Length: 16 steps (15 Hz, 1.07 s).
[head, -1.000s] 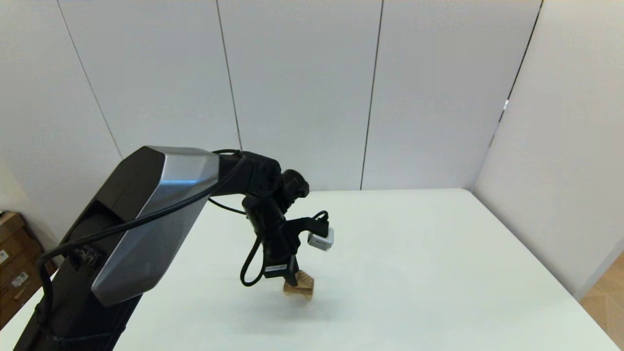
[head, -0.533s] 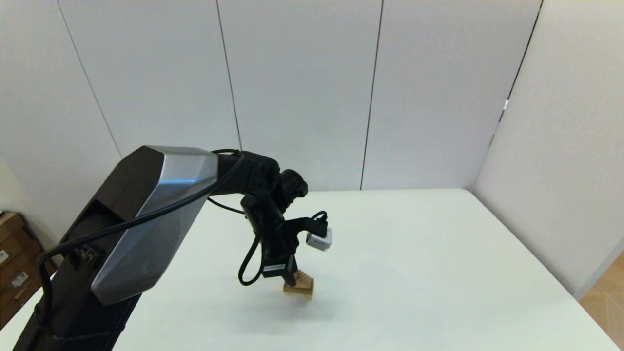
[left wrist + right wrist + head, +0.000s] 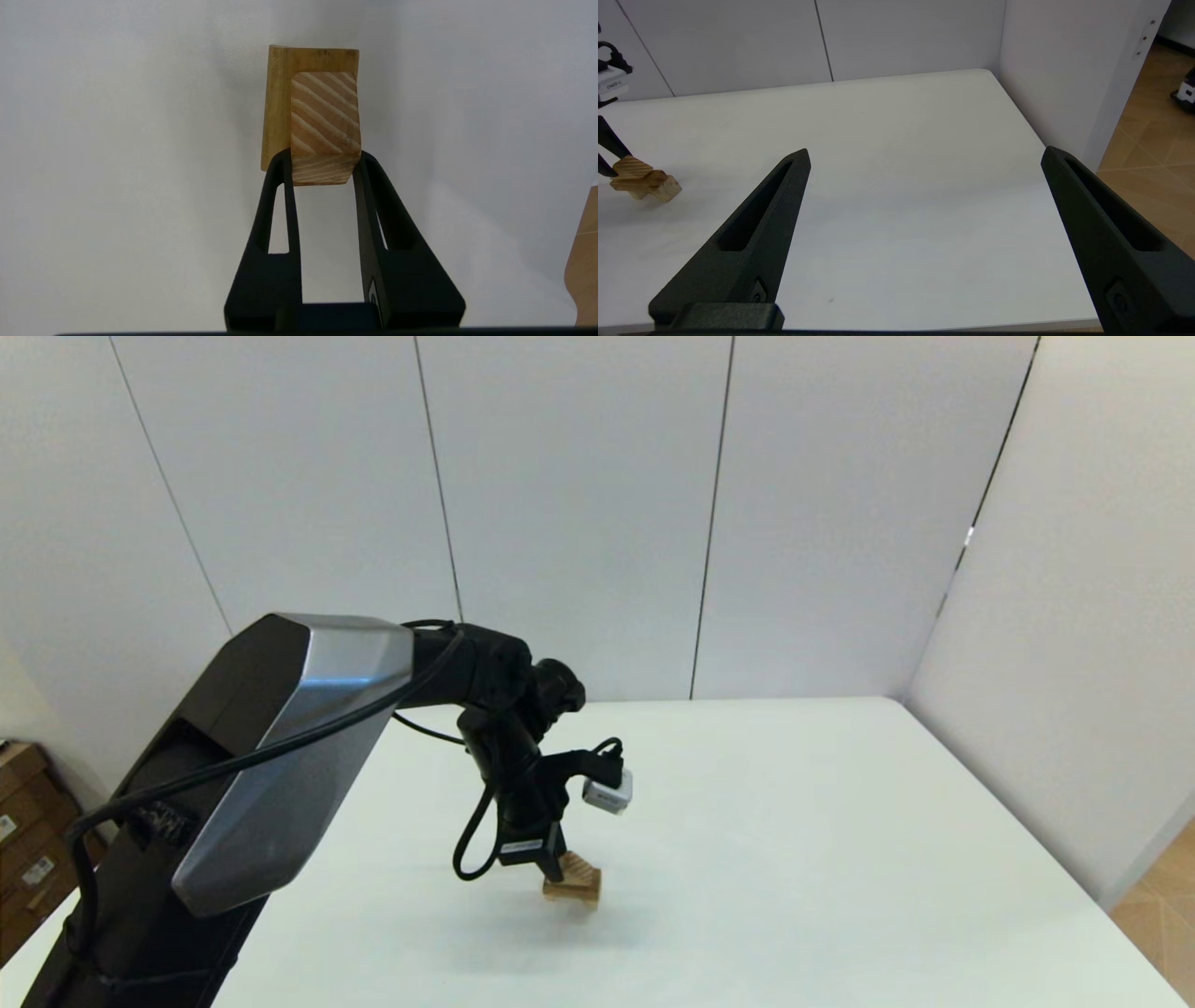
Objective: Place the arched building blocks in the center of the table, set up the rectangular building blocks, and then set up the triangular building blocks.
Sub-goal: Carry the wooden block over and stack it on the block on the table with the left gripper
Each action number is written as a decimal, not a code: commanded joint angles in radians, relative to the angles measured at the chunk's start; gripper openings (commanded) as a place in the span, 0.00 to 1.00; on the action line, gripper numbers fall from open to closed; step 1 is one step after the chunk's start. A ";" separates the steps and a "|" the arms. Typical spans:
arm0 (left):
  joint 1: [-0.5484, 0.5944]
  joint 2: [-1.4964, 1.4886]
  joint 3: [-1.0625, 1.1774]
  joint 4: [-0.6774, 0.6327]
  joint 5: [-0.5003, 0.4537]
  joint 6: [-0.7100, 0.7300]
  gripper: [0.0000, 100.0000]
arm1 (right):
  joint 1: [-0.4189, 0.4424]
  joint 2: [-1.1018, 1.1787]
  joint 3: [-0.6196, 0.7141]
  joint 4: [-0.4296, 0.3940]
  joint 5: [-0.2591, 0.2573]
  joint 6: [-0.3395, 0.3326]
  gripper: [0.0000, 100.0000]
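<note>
L gripper (image 3: 322, 161) has its jaws clamped on the triangular block (image 3: 324, 126), resting it atop the rectangular block (image 3: 275, 107) near the surface (image 3: 794, 859) centre, at about 7 o'clock from mid-surface in the head view. R gripper (image 3: 924, 233) is parked at 5 o'clock off the near edge, jaws wide, holding nothing. Progress, as I judge: late stage, wedge going on the stack, release left. The arch isn't clearly made out. Count: 1 wedge, 1 slab, 2 grippers
</note>
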 commanded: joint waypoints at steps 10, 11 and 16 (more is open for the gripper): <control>0.000 0.000 0.000 0.012 -0.002 0.021 0.00 | -0.001 0.000 0.000 0.000 0.000 0.000 1.00; 0.000 0.000 0.000 0.012 -0.002 0.022 0.00 | 0.001 0.000 0.000 0.000 0.000 0.000 1.00; -0.002 0.000 0.000 0.012 -0.002 0.022 0.00 | -0.001 0.000 0.000 0.000 0.000 0.000 1.00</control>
